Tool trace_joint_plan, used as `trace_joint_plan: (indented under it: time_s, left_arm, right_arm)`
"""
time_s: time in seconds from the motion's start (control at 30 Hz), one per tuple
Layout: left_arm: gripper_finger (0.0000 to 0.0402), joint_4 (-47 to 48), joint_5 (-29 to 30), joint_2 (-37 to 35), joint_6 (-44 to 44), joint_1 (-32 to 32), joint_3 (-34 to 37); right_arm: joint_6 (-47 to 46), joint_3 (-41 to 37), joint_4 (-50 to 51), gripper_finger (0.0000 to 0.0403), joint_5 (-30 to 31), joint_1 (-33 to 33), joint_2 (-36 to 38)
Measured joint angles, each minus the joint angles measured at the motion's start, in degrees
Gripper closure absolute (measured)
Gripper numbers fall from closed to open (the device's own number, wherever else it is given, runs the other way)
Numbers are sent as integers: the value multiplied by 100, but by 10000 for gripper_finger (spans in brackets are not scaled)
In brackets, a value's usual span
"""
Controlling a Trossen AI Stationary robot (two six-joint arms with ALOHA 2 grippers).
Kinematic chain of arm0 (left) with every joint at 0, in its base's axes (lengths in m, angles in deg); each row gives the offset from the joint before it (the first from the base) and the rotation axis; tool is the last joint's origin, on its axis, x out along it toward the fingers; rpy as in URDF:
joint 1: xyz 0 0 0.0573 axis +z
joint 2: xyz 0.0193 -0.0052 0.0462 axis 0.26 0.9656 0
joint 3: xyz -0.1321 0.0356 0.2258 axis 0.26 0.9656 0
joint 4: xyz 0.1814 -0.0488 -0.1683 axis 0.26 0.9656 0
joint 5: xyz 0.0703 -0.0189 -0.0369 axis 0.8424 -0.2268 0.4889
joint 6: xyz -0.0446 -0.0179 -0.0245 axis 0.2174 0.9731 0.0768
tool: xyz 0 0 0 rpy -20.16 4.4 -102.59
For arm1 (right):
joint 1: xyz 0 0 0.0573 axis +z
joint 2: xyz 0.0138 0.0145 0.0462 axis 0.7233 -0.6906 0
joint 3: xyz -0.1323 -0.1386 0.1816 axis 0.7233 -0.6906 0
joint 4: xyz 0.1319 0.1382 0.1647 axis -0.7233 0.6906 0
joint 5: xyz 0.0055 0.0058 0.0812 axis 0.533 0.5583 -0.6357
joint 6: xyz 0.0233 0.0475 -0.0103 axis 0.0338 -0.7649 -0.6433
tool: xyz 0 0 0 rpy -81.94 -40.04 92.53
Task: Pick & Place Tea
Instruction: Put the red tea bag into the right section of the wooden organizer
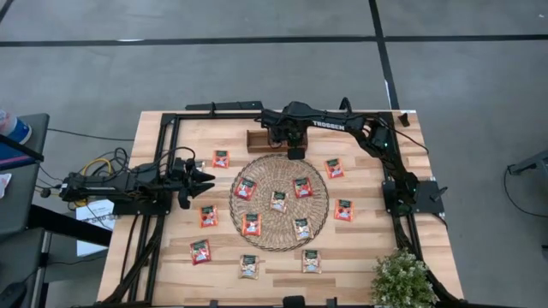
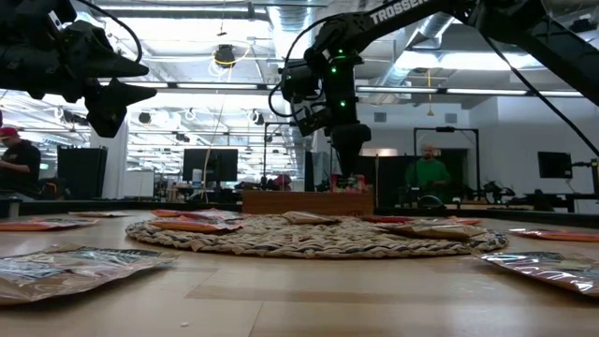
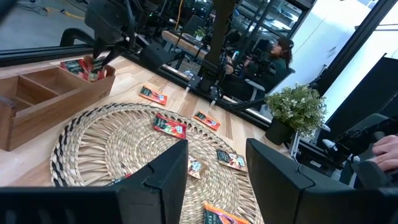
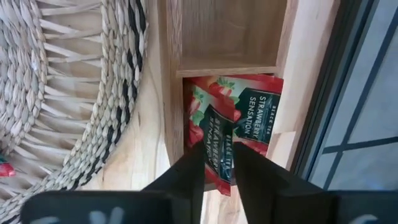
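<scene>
Tea sachets (image 1: 250, 224): most lie flat and scattered, five on the round woven mat (image 1: 318, 218), the others on the bare wooden surface (image 1: 360, 248) around it, each apart from its neighbours.

Left side: left gripper (image 1: 205, 180) hovers above the surface just beside the mat's left edge, fingers (image 3: 169, 177) spread open, nothing between them. A red sachet (image 1: 221, 158) lies near it toward the far edge, another (image 1: 208, 216) toward the near edge. Open wood remains along the near edge apart from three sachets there.

Centre: wooden divided tray (image 1: 261, 139) sits at the far edge, touching or almost touching the mat rim.

Right gripper (image 4: 216, 163) is down over the tray's end compartment, fingers slightly parted around a red strawberry tea sachet (image 4: 219, 146) standing on edge there; whether they grip it, cannot tell. A second strawberry sachet (image 4: 258, 106) lies flat beneath it.

Right side: two sachets lie just off the mat's edge. Potted plant (image 1: 402, 278) occupies the near right corner.
</scene>
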Motion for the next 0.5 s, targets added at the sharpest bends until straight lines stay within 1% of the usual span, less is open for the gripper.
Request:
trace_joint_plan:
  time_s: [0.1, 0.2, 0.3, 0.4, 0.5]
  left_arm:
    - [247, 0, 0, 0, -1, 1, 0]
    - [247, 0, 0, 0, -1, -1, 0]
    - [247, 0, 0, 0, -1, -1, 0]
    - [247, 0, 0, 0, -1, 1, 0]
    - [247, 0, 0, 0, -1, 1, 0]
  right_arm:
    - [-2, 0, 4, 305, 29, 0, 0]
    - [-13, 82, 106, 291, 248, 0, 0]
    - [-13, 358, 198, 281, 496, 0, 6]
    - [-18, 678, 260, 275, 484, 0, 6]
    - [-214, 1128, 609, 272, 471, 6, 9]
